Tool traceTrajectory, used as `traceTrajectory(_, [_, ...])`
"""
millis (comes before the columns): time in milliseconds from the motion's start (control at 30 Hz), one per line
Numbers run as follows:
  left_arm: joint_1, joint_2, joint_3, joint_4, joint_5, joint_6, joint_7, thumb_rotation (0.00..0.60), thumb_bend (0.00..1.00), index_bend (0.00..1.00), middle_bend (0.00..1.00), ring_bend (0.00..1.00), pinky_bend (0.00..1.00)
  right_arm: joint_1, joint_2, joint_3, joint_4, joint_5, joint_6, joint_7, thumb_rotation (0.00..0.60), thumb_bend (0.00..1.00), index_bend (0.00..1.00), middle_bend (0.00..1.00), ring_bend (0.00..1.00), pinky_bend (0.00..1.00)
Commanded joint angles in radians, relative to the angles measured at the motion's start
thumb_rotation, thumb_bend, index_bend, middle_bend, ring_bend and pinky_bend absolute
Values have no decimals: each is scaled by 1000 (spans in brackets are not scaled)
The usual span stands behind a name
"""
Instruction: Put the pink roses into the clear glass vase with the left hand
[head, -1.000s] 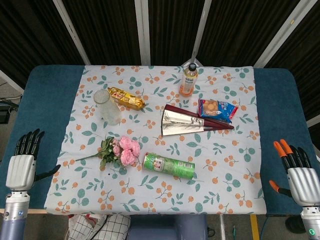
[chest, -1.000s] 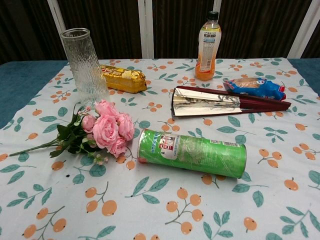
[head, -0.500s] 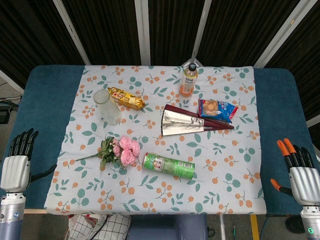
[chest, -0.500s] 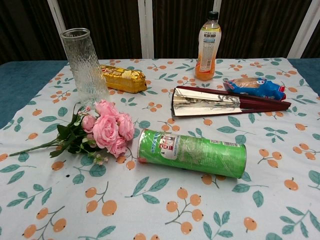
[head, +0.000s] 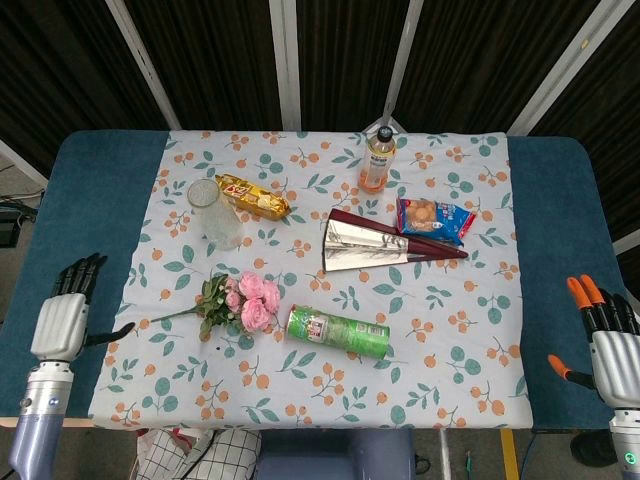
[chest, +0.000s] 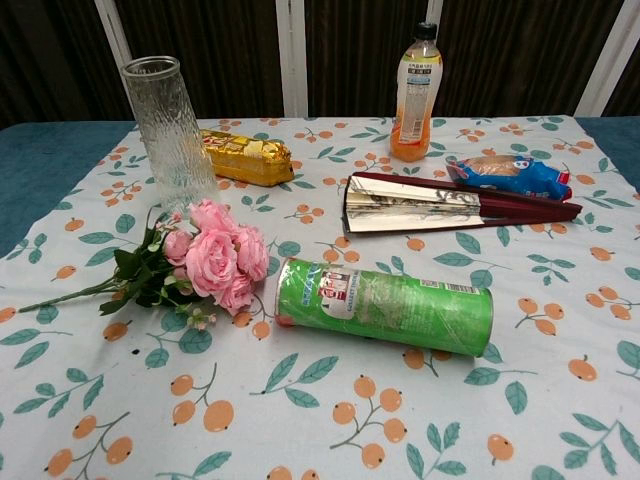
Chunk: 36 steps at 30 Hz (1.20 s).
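Observation:
The pink roses (head: 248, 300) (chest: 215, 262) lie flat on the flowered tablecloth, blooms to the right and green stem pointing left. The clear glass vase (head: 214, 214) (chest: 166, 133) stands upright behind them, empty. My left hand (head: 63, 318) hovers at the table's left front edge, fingers spread, holding nothing, well left of the stem. Low at the right front corner is my right hand (head: 606, 338), likewise spread and empty. Neither hand shows in the chest view.
A green chip can (head: 338, 333) (chest: 385, 303) lies on its side right of the roses. A gold snack pack (head: 252, 196) sits beside the vase. A folded fan (head: 385, 245), a blue cookie pack (head: 434, 217) and an orange drink bottle (head: 378, 160) lie further back.
My left hand has shifted rightward and down toward the tablecloth's edge. My right hand has shifted slightly at the right. The objects have not moved.

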<state>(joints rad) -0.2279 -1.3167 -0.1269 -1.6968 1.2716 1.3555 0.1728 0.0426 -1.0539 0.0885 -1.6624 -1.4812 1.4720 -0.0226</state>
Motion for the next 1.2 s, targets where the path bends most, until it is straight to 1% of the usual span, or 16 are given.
traceTrajectory(33, [-93, -36, -26, -79, -148, -121, 201, 600, 90, 0, 21, 0, 0, 1, 1, -1, 1, 2, -2, 6, 600, 160, 19, 0, 0, 11])
traceTrajectory(100, [-115, -76, -40, -97, -209, -124, 272, 600, 89, 0, 15, 0, 0, 1, 1, -1, 4, 3, -2, 11, 600, 160, 19, 0, 0, 11])
traceTrajectory(200, [-149, -134, -53, -108, -274, -135, 342, 600, 90, 0, 13, 0, 0, 1, 3, -2, 10, 5, -3, 17, 600, 160, 19, 0, 0, 11])
traceTrajectory(267, [-171, -171, -62, -98, -308, -140, 373, 600, 90, 0, 13, 0, 0, 0, 3, -1, 13, 8, -2, 19, 600, 160, 20, 0, 0, 11])
traceTrajectory(400, [-221, -261, -73, -45, -374, -151, 437, 600, 89, 0, 10, 0, 0, -3, 7, -1, 15, 10, 4, 30, 600, 160, 33, 0, 0, 11])
traceTrajectory(500, [-247, -314, -77, -14, -399, -159, 451, 600, 89, 0, 10, 0, 0, -3, 8, 0, 18, 14, 6, 38, 600, 160, 42, 0, 0, 11])
traceTrajectory(667, [-278, -392, -83, 33, -390, -149, 446, 600, 90, 0, 12, 0, 0, -3, 9, 1, 23, 16, 9, 48, 600, 161, 54, 0, 0, 11])
traceTrajectory(767, [-299, -433, -78, 61, -399, -142, 476, 600, 116, 13, 35, 0, 0, -3, 10, -1, 23, 14, 10, 52, 600, 160, 57, 0, 0, 11])
traceTrajectory(833, [-307, -453, -76, 76, -400, -136, 487, 600, 162, 40, 76, 0, 23, -3, 11, -1, 24, 13, 9, 56, 600, 160, 57, 0, 0, 11])
traceTrajectory(933, [-318, -496, -75, 118, -381, -110, 494, 600, 261, 88, 151, 17, 87, -2, 10, -1, 25, 13, 9, 62, 600, 161, 60, 0, 0, 11])
traceTrajectory(1033, [-328, -525, -73, 150, -378, -97, 514, 600, 349, 143, 223, 63, 132, -3, 8, 2, 27, 17, 13, 74, 600, 162, 70, 0, 0, 11])
traceTrajectory(1100, [-331, -538, -75, 160, -375, -89, 519, 600, 415, 196, 289, 105, 172, -3, 5, 4, 31, 20, 16, 79, 600, 162, 78, 0, 0, 11])
traceTrajectory(1200, [-336, -554, -81, 177, -346, -59, 520, 600, 481, 274, 377, 152, 207, -4, 4, 2, 32, 18, 17, 83, 600, 161, 84, 0, 0, 11])
